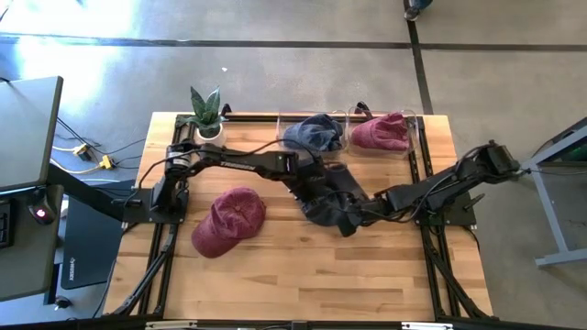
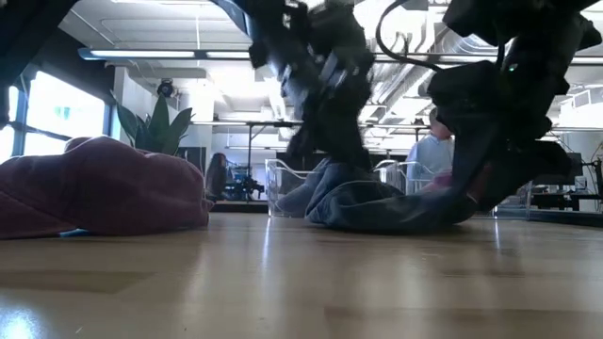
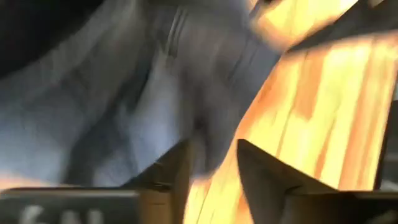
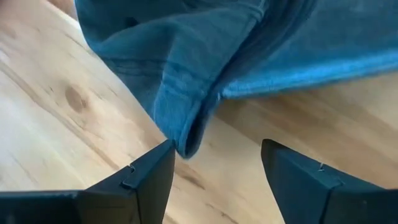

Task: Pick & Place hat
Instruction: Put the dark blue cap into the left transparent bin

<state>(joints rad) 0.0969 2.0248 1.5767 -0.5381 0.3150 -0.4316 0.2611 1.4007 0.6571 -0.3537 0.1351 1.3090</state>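
Hat (image 1: pixel 328 205) (dark blue one) sits mid-tabletop (image 1: pixel 303 275) between both arms, left gripper (image 3: pixel 211 163) jaws parted over the cloth, right gripper (image 4: pixel 214 163) released beside the brim, so I'd bite a thick fold, not one layer.

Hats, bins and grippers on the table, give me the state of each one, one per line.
Blue hat: crumpled on the table centre, between both grippers.
Red hat: lying loose on the table, untouched.
Left bin: holds a blue hat.
Right bin: holds a red hat.
Left gripper: open, at the blue hat.
Right gripper: open, at the hat's edge.
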